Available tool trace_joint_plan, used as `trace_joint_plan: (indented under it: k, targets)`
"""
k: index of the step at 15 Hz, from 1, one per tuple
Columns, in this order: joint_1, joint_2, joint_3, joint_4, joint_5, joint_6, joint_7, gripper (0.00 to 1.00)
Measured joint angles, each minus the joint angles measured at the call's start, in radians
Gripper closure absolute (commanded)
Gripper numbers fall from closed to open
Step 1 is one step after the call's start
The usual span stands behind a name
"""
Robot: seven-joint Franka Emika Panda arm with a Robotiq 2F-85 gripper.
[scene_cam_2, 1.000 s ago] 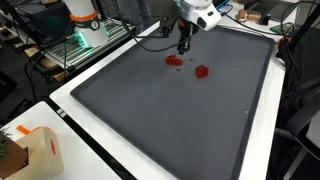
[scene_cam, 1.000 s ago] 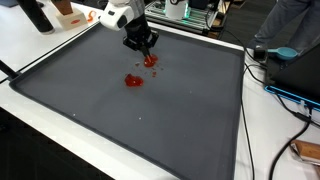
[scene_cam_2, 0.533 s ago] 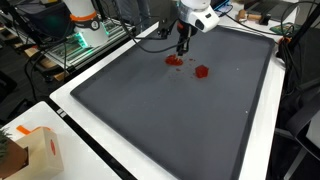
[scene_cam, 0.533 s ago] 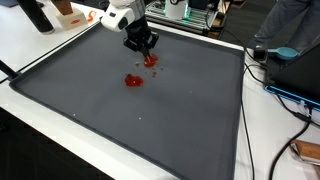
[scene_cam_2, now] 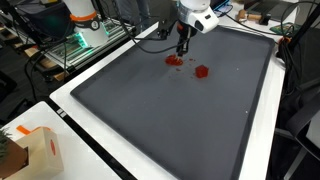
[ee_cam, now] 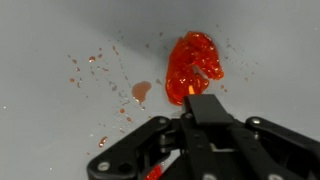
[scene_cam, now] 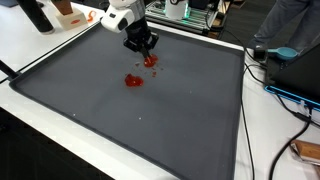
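A glossy red blob [ee_cam: 193, 65] with small red spatters and a drop [ee_cam: 141, 91] around it lies on the dark grey mat [scene_cam: 150, 125]. My gripper [ee_cam: 197, 99] stands just over the blob's near edge with its jaws together. A tiny orange tip shows at the fingertips; I cannot tell what it is. In both exterior views the gripper [scene_cam: 148, 54] [scene_cam_2: 181, 53] hangs at the far part of the mat [scene_cam_2: 170, 115], at this blob [scene_cam: 151, 61] [scene_cam_2: 175, 61]. A second red blob [scene_cam: 133, 80] [scene_cam_2: 201, 71] lies a short way off.
A raised rim runs around the mat. A cardboard box [scene_cam_2: 28, 150] sits on the white table off the mat. A dark bottle [scene_cam: 35, 14] and an orange-white box [scene_cam: 68, 12] stand at a far corner. A person [scene_cam: 290, 25] and cables [scene_cam: 290, 95] are beside the table.
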Motion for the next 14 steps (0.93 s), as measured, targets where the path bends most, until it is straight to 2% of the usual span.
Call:
trace_joint_plan:
  k: [14]
  targets:
    - [0.000,-0.002,-0.012,0.000,-0.037,0.028,0.056,0.97]
